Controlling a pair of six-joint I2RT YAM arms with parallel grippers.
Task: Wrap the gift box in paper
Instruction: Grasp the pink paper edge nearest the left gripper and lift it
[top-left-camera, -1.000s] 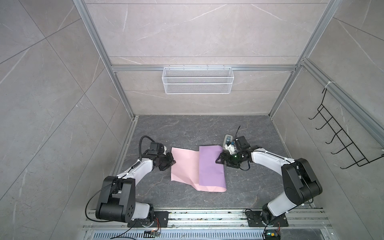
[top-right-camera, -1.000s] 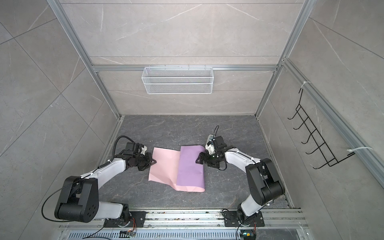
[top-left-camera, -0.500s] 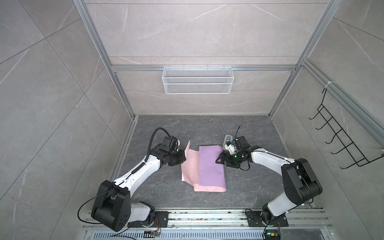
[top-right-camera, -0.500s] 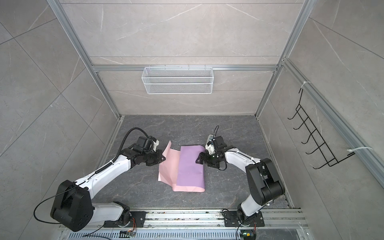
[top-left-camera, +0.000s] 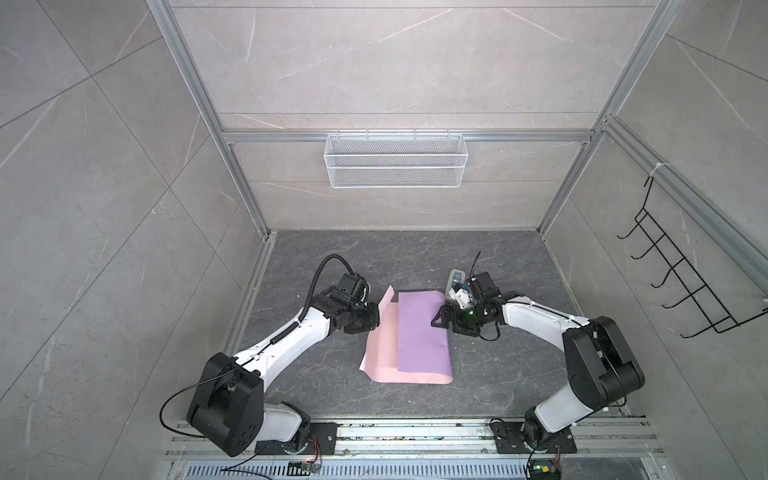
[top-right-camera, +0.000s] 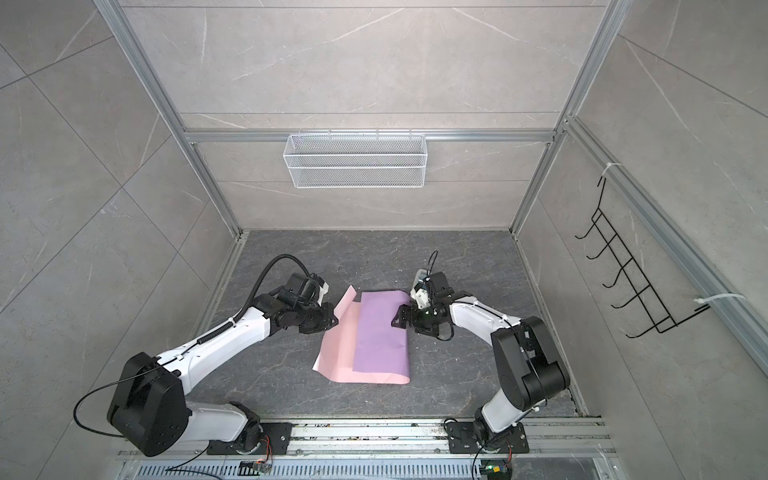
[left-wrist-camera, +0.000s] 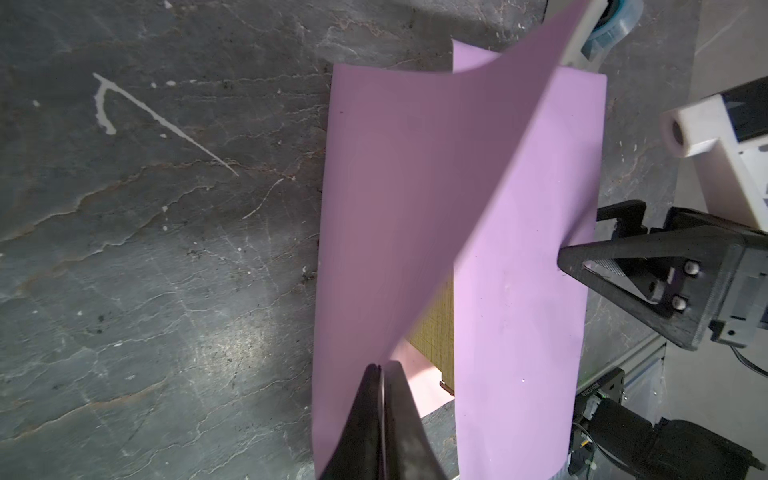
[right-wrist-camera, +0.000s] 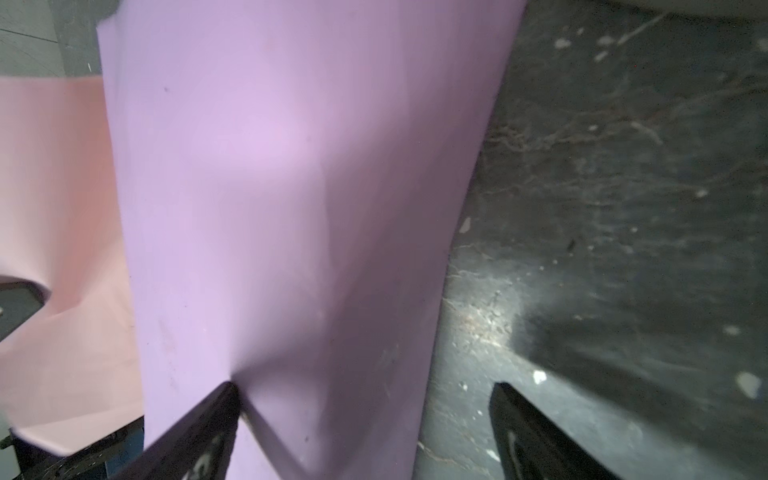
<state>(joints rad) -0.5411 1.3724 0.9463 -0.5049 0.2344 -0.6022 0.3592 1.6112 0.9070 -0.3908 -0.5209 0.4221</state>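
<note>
The paper (top-left-camera: 422, 336) (top-right-camera: 378, 336) lies mid-floor, its lilac flap folded over from the right and pale pink showing on the left. The gift box is hidden in both top views; only an olive ribbed sliver (left-wrist-camera: 436, 328) shows under the raised sheet. My left gripper (top-left-camera: 376, 318) (top-right-camera: 332, 320) (left-wrist-camera: 382, 368) is shut on the paper's left edge, which is lifted and curls toward the middle. My right gripper (top-left-camera: 440, 322) (top-right-camera: 397, 318) (right-wrist-camera: 365, 386) is open. One of its fingers (right-wrist-camera: 224, 399) presses the lilac flap, and the other hangs over bare floor.
A small grey-white device (top-left-camera: 457, 282) (top-right-camera: 420, 282) sits just behind my right wrist. A white wire basket (top-left-camera: 395, 166) hangs on the back wall and a black hook rack (top-left-camera: 681, 291) on the right wall. Metal rails (top-left-camera: 415, 432) run along the front.
My left arm has swung right and up with the paper's left edge pinched, so the pink part has narrowed and its edge stands raised. The right arm has held still.
</note>
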